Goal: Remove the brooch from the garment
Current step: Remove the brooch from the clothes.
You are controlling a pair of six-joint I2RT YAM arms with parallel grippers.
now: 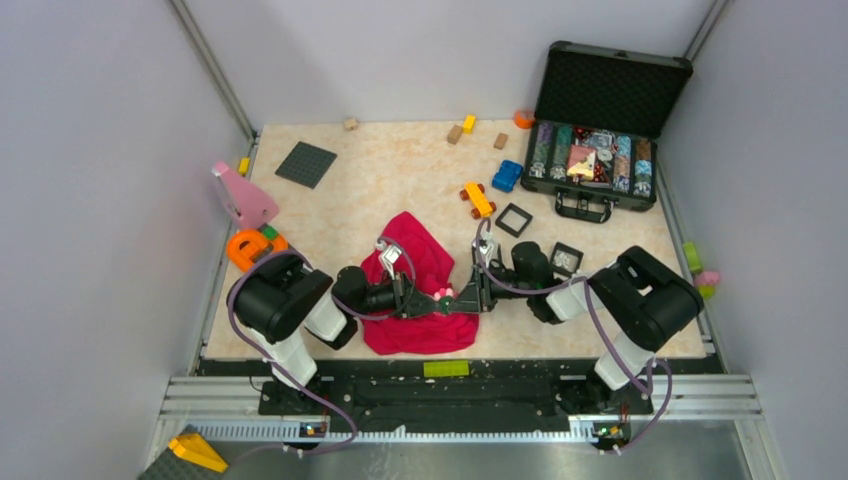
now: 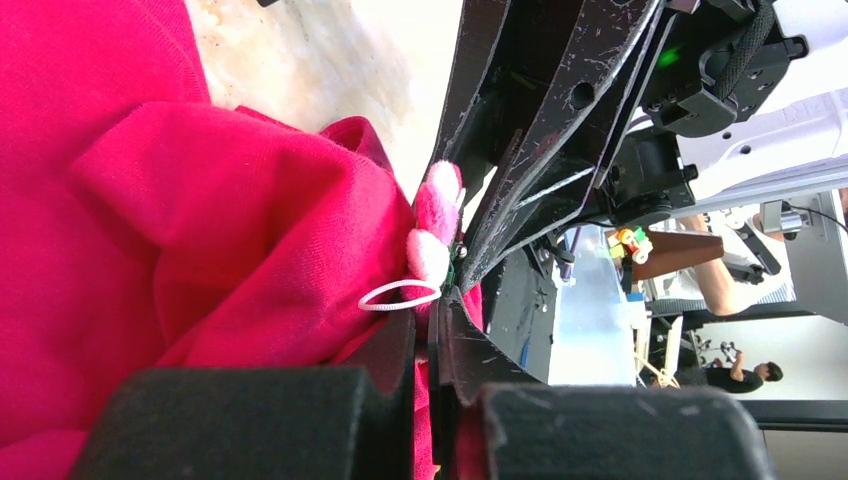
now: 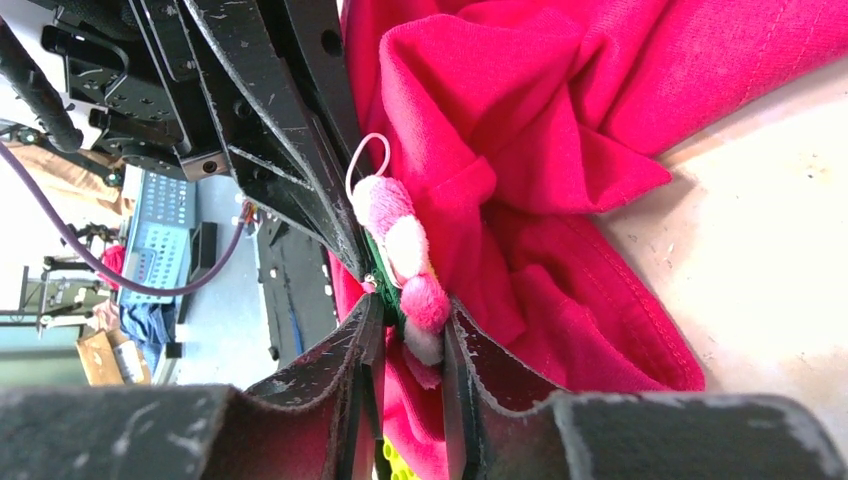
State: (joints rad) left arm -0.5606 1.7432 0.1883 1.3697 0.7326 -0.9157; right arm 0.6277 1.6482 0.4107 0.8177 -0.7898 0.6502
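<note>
**Step in hand:** securing the brooch for pulling; it is not yet off the garment.

**Right gripper:** My jaws stand narrow, with the lower petals of the brooch between them. The pad at 3 o'clock touches a pink petal. At the 9 o'clock pad I see dark backing and a green fleck, but I cannot confirm contact there. I therefore cannot tell whether the grip is made.

**Left gripper:** My jaws are shut to a sliver, and red cloth shows in that sliver, directly at 6 o'clock of the brooch. I judge this to be a pinch on the garment, acting as an anchor.

**Brooch position:** It sits edge-on between the 2 sets of fingertips, pinned to a raised fold. A thin white loop stands out at its 12 o'clock in the right wrist view. From the top camera it lies at 3 o'clock on the red heap, near the front edge of the table.

**Next move, in my judgement:**
1. Seat the right pads on the disc itself, not on the soft petals alone.
2. Draw it away toward 3 o'clock while the left pinch holds the cloth down.

**Risk:** the fold could lift with the brooch, or the plush could slip from the pads.
</note>
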